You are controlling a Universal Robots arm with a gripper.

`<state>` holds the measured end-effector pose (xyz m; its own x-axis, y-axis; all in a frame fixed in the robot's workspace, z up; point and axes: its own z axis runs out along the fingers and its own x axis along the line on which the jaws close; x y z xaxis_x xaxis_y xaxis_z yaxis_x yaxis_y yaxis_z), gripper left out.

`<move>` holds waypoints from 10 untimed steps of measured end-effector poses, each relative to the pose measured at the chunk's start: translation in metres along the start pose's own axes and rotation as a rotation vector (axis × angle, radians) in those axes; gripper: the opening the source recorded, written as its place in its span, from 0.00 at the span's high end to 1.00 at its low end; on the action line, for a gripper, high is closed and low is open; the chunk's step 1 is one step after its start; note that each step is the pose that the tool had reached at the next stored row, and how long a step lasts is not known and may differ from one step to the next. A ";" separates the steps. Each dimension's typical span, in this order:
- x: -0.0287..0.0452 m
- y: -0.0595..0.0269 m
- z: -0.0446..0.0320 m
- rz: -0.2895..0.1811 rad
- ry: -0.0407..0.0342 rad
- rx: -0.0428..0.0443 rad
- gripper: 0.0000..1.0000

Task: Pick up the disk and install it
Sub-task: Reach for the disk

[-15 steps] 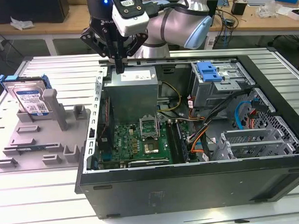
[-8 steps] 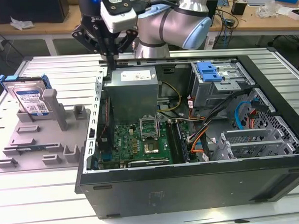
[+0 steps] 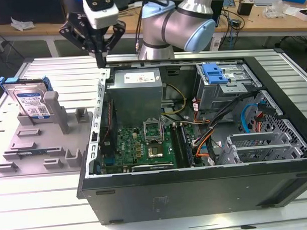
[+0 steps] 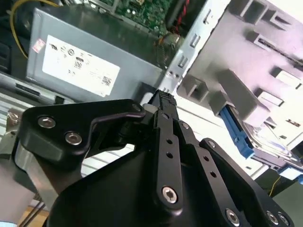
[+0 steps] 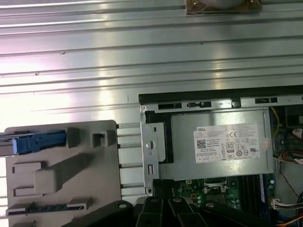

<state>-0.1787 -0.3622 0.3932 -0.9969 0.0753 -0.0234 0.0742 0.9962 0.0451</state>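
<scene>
The disk [image 3: 32, 101] is a silver drive with a white-and-blue label in a blue carrier. It leans upright at the far end of the grey slotted fixture [image 3: 41, 144], on the exterior view's left. Its blue carrier edge also shows in the second wrist view [image 4: 236, 135] and the first wrist view [image 5: 40, 142]. My gripper [image 3: 99, 59] hangs above the far corner of the open computer case, to the right of the disk and apart from it. Its fingers [image 4: 163, 101] are pressed together, shut with nothing between them.
The open computer case [image 3: 196, 194] lies on the slatted aluminium table [image 3: 41, 220]. Inside are a grey power supply [image 3: 137, 88], a green motherboard [image 3: 144, 145], cables and a drive cage with a blue bracket [image 3: 215, 72]. The fixture's posts [image 3: 55, 111] stand beside the disk.
</scene>
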 end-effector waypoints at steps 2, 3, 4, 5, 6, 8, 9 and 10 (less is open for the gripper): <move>0.0075 0.0031 0.0000 0.000 0.0000 0.0000 0.89; 0.0106 0.0040 0.0000 0.000 0.0000 0.0000 0.89; 0.0174 0.0057 -0.0001 0.000 0.0001 0.0001 0.89; 0.0218 0.0067 -0.0002 0.000 0.0001 0.0000 0.89; 0.0257 0.0076 -0.0002 0.000 0.0000 0.0000 0.89; 0.0396 0.0106 -0.0004 0.000 0.0001 0.0000 0.89; 0.0470 0.0123 -0.0005 0.000 0.0001 0.0000 0.89; 0.0506 0.0131 -0.0006 0.000 0.0001 0.0000 0.89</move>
<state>-0.2282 -0.3453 0.3932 -0.9969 0.0751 -0.0233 0.0740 0.9962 0.0450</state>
